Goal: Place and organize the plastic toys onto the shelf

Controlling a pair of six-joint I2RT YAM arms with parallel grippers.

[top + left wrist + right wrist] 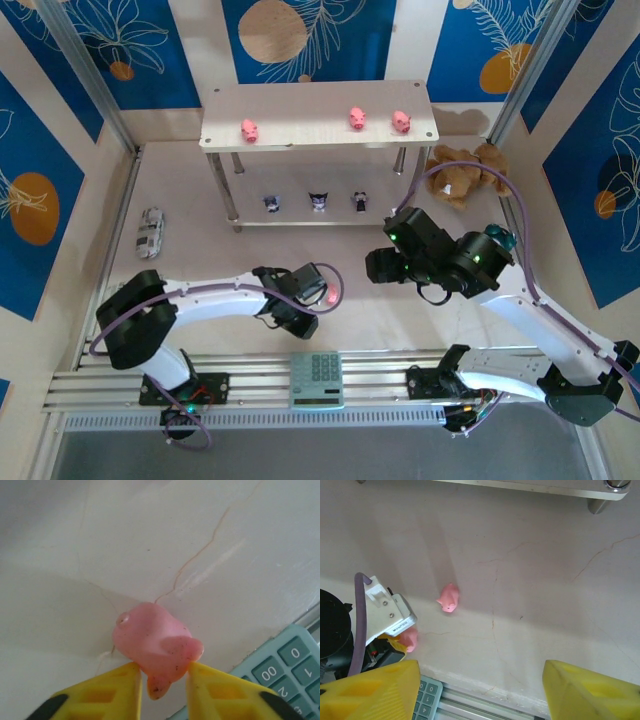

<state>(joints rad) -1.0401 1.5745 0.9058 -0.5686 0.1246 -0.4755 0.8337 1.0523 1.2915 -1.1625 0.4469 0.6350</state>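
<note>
One pink pig (152,645) sits clenched in the left jaws just below mid-frame from overhead, off the shelf (310,128) at upper centre, while the right jaws gape empty.

Left arm (215,293) low, left jaws pinching pink pig (155,647), right jaws apart

Brown plush bear (462,172) at far right, silver toy car (150,232) at left, teal calculator (316,380) on near rail
</note>
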